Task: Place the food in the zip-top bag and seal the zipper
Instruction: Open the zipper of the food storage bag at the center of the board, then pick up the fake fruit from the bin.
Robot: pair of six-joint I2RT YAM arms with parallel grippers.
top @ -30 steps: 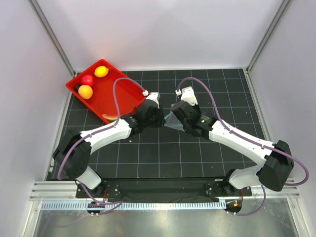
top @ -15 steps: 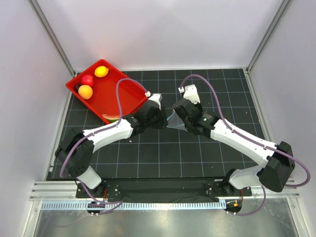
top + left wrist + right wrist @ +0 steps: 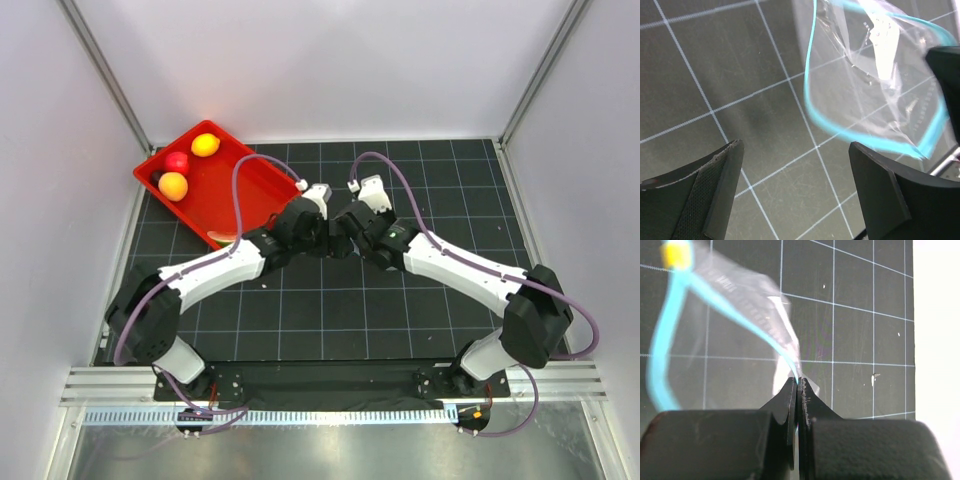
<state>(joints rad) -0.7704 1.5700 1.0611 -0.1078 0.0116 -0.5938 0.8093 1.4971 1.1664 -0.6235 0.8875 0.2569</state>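
The zip-top bag (image 3: 875,85) hangs over the black mat with its mouth spread open, the teal zipper (image 3: 810,97) curving round it. My right gripper (image 3: 799,384) is shut on the zipper (image 3: 715,295) edge, and a yellow slider (image 3: 676,254) sits at the strip's far end. My left gripper (image 3: 795,175) is open just in front of the bag, with only mat between its fingers. In the top view both grippers meet at mid-table and hide the bag. The food lies in the red tray (image 3: 245,180): lemon (image 3: 205,144), apple (image 3: 177,162), orange (image 3: 172,186), a dark fruit (image 3: 156,177) and a watermelon wedge (image 3: 225,238).
The red tray stands at the back left of the gridded black mat (image 3: 400,310), close behind the left arm's forearm. White walls and metal posts enclose the table on three sides.
My left gripper has opened wide and let go of the bag. The right gripper has moved left with the bag, closer to the left gripper.
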